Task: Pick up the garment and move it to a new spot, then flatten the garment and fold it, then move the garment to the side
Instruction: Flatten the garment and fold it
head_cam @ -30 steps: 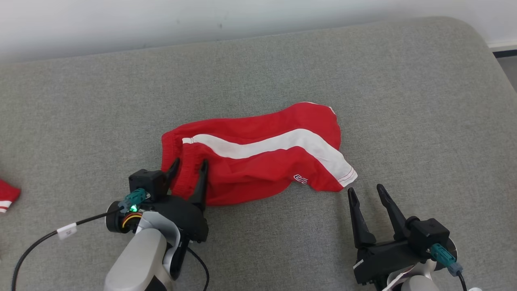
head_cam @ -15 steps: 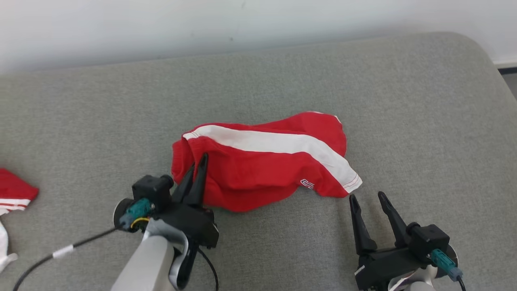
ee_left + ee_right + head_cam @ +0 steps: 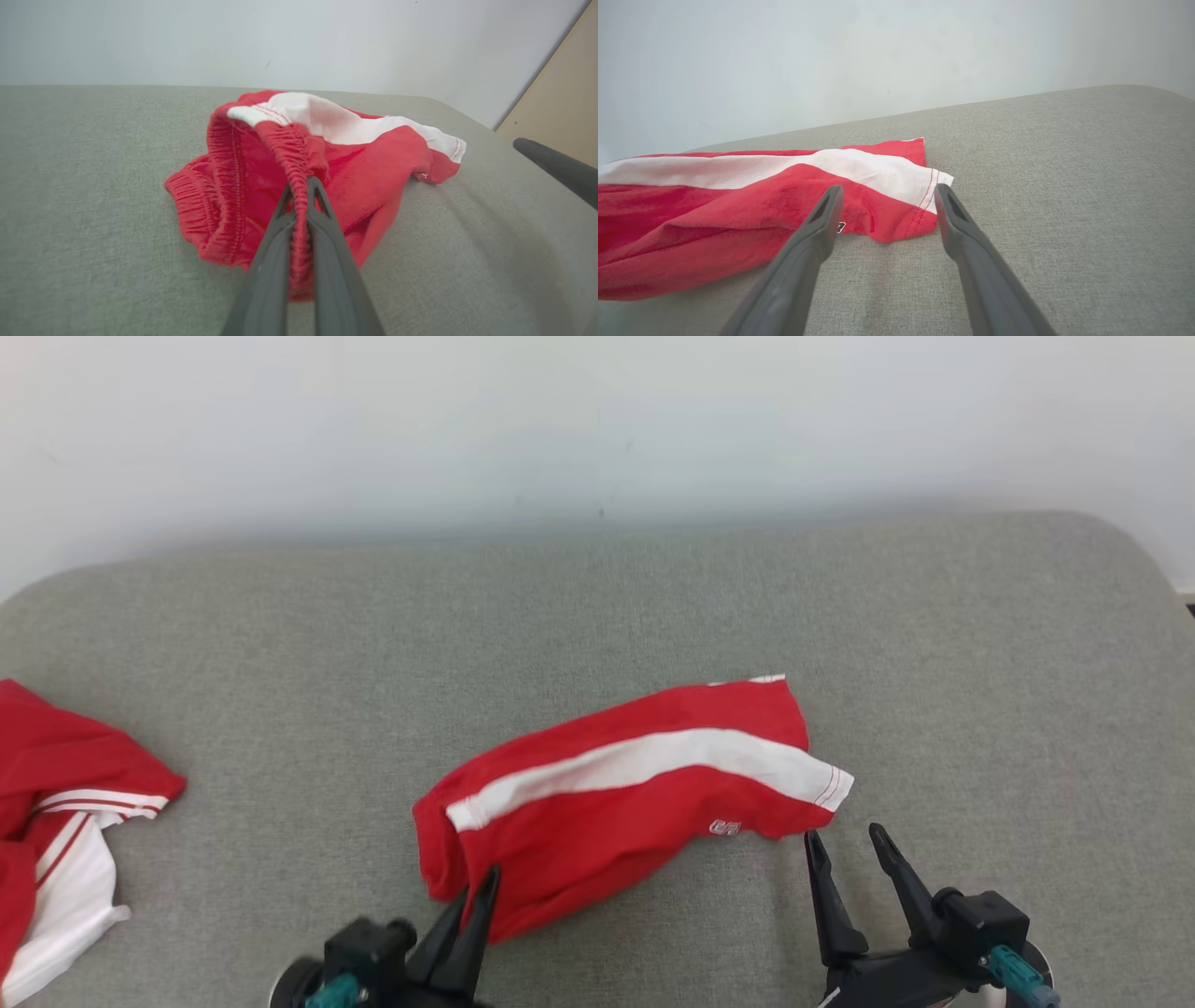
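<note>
The garment (image 3: 625,793) is a pair of red shorts with a broad white stripe, lying crumpled on the grey cushion (image 3: 597,616). My left gripper (image 3: 478,887) is shut on its elastic waistband (image 3: 299,163), which is lifted a little off the cushion, at the garment's near left end. My right gripper (image 3: 845,845) stands open just short of the white hem corner (image 3: 924,182) at the garment's right end, with nothing between its fingers (image 3: 822,219).
Another red and white piece of clothing (image 3: 56,821) lies at the cushion's left edge. A pale wall (image 3: 597,420) rises behind the cushion. Bare grey cushion stretches beyond and to the right of the garment.
My left gripper shut on the waistband and has drawn that end toward me. The head camera has tilted up, so the wall and the other clothing show more.
</note>
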